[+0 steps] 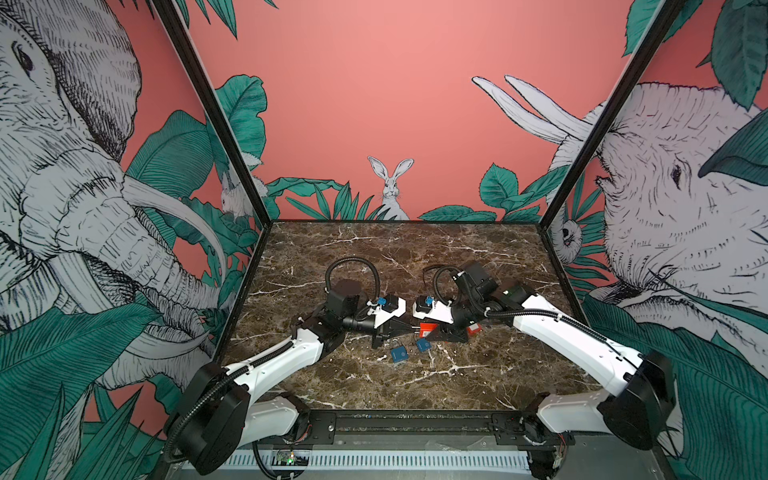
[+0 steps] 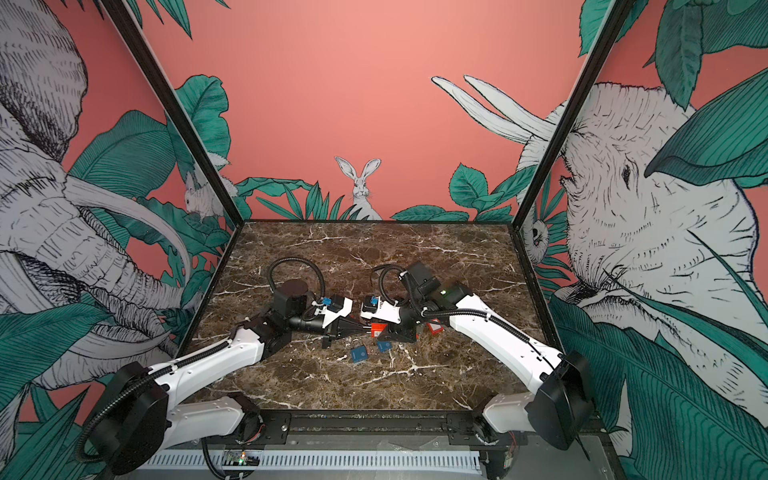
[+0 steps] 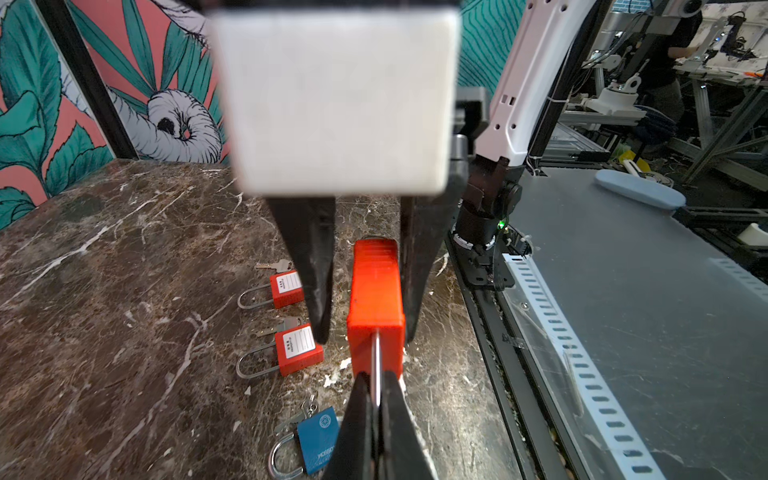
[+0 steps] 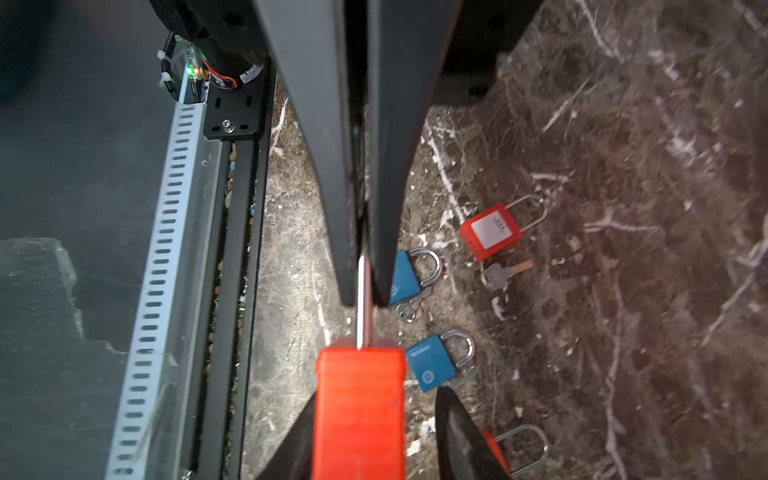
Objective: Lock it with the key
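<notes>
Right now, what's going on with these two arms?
The left pincer is shut on a key pushed into the bottom of a red padlock. The right pincer straddles that padlock's body with its jaws apart, leaving a gap on one side. Spare padlocks lie nearby on the marble table.

Arms reach inward, nose to nose; left gripper (image 3: 376,378) fingers pinched together, right gripper (image 3: 365,337) fingers parted
</notes>
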{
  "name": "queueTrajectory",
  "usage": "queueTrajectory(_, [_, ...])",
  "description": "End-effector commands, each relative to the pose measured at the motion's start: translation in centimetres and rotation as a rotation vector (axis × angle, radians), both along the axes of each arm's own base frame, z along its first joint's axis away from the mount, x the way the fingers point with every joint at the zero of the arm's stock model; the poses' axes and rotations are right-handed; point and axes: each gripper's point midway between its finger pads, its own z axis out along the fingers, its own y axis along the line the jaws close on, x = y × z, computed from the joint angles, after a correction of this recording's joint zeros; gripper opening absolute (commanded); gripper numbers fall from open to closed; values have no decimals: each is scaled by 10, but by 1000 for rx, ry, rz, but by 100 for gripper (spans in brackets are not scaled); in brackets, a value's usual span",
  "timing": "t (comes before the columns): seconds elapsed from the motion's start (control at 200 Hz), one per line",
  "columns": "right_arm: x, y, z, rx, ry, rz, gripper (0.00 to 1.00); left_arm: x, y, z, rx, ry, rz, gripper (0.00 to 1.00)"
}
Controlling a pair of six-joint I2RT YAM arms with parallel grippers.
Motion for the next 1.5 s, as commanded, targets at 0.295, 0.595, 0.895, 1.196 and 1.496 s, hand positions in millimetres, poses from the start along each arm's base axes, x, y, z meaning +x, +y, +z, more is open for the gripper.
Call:
queueTrajectory(0.295, [-23, -68, 47, 39, 42, -169, 63, 1, 0, 29, -72, -102, -58, 0])
queueTrajectory(0.595, [-16, -60, 42, 79, 262, -222, 46, -8, 0, 35, -87, -110, -87, 0])
queueTrajectory(0.895, [-16, -45, 40, 129, 355, -185, 36, -12, -3, 37, -90, -126, -93, 0])
queueTrajectory(1.196, [-25, -39, 36, 124, 427, -124, 25, -10, -5, 36, -87, -132, -86, 0])
queueTrajectory(1.496, [-24, -38, 36, 111, 420, -105, 8, -4, -8, 34, -72, -118, -69, 0])
